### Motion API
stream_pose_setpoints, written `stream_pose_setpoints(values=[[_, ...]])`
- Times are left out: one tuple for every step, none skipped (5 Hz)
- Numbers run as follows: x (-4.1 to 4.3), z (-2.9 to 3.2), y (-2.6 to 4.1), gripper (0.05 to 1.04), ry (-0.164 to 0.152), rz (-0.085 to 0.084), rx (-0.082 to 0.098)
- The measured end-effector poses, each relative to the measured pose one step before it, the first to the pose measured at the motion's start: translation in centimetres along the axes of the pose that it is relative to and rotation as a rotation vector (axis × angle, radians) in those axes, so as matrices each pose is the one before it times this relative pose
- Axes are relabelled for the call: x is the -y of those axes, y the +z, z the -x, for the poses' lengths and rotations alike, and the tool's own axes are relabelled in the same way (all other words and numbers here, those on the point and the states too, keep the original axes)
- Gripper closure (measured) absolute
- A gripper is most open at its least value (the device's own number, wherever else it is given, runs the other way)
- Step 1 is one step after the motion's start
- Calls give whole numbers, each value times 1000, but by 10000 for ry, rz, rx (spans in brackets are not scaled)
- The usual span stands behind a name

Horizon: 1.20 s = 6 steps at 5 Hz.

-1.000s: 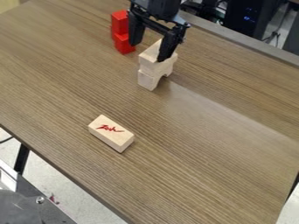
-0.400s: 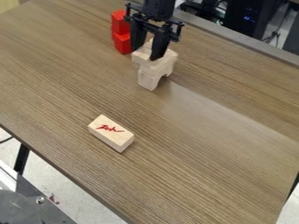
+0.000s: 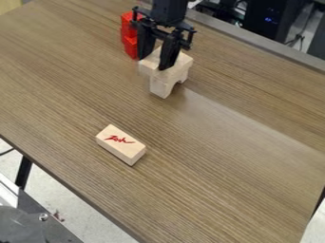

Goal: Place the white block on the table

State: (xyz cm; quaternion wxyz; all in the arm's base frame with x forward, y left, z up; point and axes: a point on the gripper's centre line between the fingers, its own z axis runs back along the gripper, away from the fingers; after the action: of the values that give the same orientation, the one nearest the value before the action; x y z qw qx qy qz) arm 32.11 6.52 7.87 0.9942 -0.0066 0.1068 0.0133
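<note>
The black gripper (image 3: 154,62) is in the upper middle of the camera view, over the left part of a white block (image 3: 147,67) at the top of a small stack. That block's left end juts out past the pale arch-shaped block (image 3: 160,88) beneath it. Part of its top is hidden by the gripper, and whether it is held is unclear. Lower left of the stack, a separate white block with red markings (image 3: 120,144) lies flat on the wooden table (image 3: 222,161).
Two red blocks (image 3: 129,38) are stacked just left of the gripper, close to it. The table's back edge (image 3: 266,44) runs along the upper right, with dark equipment beyond. A metal surface (image 3: 38,228) lies below the table at lower left.
The gripper has moved left and its fingers have drawn closer together. On the stack, the upper white block's left end now reaches farther left. The marked block and red blocks have stayed put.
</note>
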Motion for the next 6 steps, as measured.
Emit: stream_pose_setpoints(values=[[1061,487,1542,533,-155,121,208],[1907,288,682,533,-156,-107,111],[1798,-274,-187,533,362,-549,49],[2360,-788,-2107,533,274,-467,-493],[1156,-1054,-950,533,624,0,-202],[979,-915,-1376,533,305,344,-485]])
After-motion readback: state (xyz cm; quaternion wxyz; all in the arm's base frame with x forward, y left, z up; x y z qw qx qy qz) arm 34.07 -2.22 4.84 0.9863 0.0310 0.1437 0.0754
